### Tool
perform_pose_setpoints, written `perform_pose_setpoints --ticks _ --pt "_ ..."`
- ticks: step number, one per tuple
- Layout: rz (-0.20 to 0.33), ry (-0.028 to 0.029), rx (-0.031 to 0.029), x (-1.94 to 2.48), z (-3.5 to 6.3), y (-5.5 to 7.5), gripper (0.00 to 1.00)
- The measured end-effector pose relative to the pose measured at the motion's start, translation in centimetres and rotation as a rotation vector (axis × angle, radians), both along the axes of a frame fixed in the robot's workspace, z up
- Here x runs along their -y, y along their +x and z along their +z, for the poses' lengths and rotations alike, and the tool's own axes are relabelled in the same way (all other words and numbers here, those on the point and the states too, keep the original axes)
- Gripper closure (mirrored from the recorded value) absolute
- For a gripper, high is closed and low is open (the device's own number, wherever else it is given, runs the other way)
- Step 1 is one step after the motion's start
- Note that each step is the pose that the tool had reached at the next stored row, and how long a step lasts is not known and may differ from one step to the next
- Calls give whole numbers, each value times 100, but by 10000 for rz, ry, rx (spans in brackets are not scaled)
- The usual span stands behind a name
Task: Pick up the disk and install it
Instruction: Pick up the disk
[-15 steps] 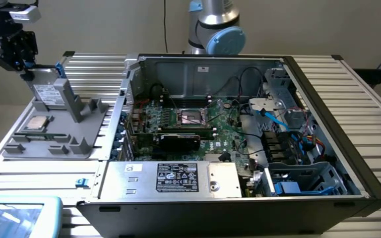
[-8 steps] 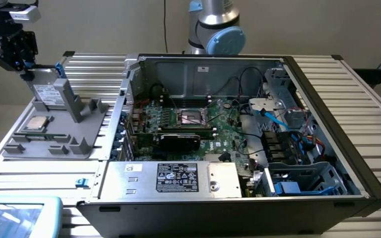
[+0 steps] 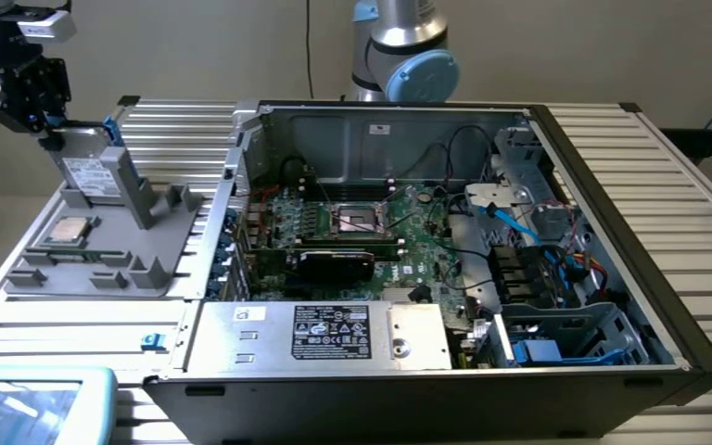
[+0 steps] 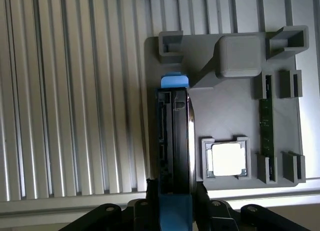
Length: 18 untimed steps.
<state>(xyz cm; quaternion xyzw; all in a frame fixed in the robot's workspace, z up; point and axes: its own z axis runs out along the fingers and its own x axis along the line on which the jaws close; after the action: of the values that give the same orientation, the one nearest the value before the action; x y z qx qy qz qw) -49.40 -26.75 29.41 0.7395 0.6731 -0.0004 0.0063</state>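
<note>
The disk (image 3: 93,173) stands on edge at the back of the grey fixture (image 3: 96,269), at the exterior view's left. It is silver-grey with a white label and a blue carrier frame. My gripper (image 3: 51,133) sits on the disk's top end, shut on it. In the wrist view I look down the disk (image 4: 175,136) edge-on, with the blue carrier showing at both ends. My gripper (image 4: 175,196) has one black finger pressed against each of the disk's sides. Whether the disk's lower end still rests in the fixture slot I cannot tell.
The fixture (image 4: 225,116) also holds a square silver processor chip (image 4: 227,158) and a green memory stick (image 4: 266,126). An open computer case (image 3: 455,250) takes up the middle, with the motherboard (image 3: 369,232), a grey power-supply box (image 3: 319,334) and a drive cage (image 3: 578,338). A ribbed metal table (image 4: 75,91) lies around them.
</note>
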Motion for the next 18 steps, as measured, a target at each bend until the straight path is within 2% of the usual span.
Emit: perform_pose_setpoints --ticks 10,13,18 --pt "0 -1 6 0 92 1 63" --pt "0 0 58 0 159 8 63" --pt "0 0 204 0 240 9 63"
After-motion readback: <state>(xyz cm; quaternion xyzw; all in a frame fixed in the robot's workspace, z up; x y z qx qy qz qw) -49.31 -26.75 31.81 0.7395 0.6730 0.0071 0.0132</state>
